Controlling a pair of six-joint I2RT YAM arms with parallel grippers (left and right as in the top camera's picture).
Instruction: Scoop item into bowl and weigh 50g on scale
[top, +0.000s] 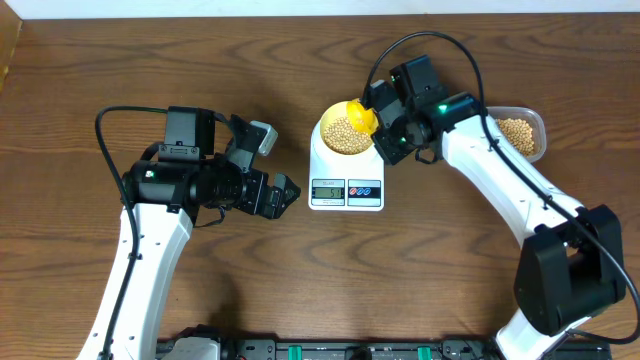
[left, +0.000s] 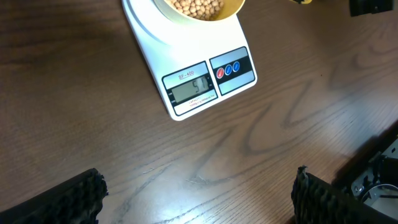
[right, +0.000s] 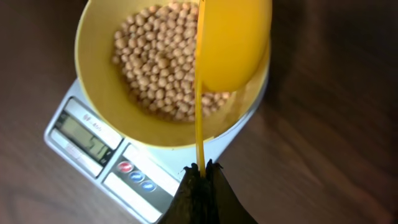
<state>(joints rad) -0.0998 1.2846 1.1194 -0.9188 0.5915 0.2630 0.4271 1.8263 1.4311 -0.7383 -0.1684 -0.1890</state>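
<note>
The pale yellow bowl sits on the white scale and holds many tan beans. The scale's display is lit; its digits are hard to read. My right gripper is shut on the thin handle of a bright yellow scoop, which is tipped on its side over the bowl's right rim. My left gripper is open and empty, high over the table, to the left of the scale.
A clear plastic tub with more beans stands at the right behind the right arm. The dark wood table lies all around. The scale has a red and two blue buttons.
</note>
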